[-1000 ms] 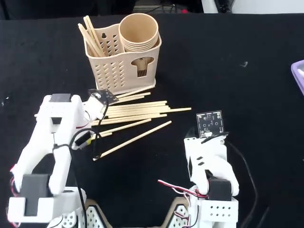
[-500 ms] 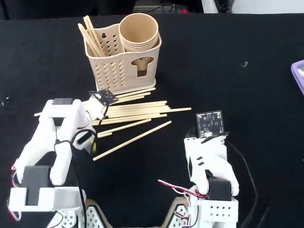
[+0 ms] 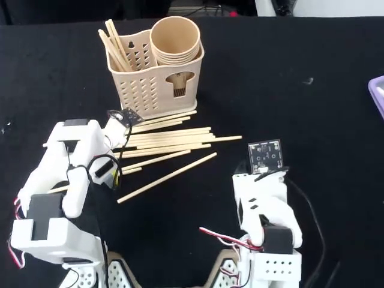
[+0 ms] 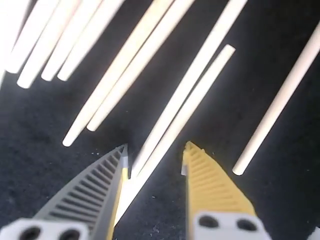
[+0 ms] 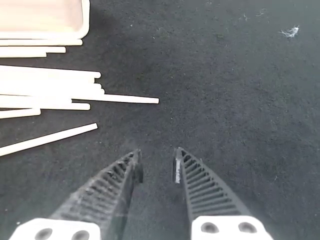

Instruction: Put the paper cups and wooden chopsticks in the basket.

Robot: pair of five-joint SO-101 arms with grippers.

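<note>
A beige slotted basket (image 3: 155, 81) stands at the back left. It holds a stack of paper cups (image 3: 175, 37) in one compartment and a few wooden chopsticks (image 3: 114, 45) in the other. Several loose chopsticks (image 3: 171, 143) lie on the black table in front of it. My left gripper (image 4: 155, 150) is open, low over their near-left ends, with two chopsticks (image 4: 190, 95) running between its grey finger (image 4: 95, 190) and yellow finger (image 4: 210, 190). My right gripper (image 5: 156, 162) hangs slightly open over bare cloth, apart from the chopsticks (image 5: 50, 95), with nothing in it.
The left arm (image 3: 66, 162) covers the table's near left, and the right arm (image 3: 264, 198) sits folded at the near middle. A purple object (image 3: 378, 90) pokes in at the right edge. The basket's corner (image 5: 45, 20) shows in the right wrist view.
The left arm's wrist has moved down toward the table over the chopstick ends. The right arm and the loose chopsticks have not moved.
</note>
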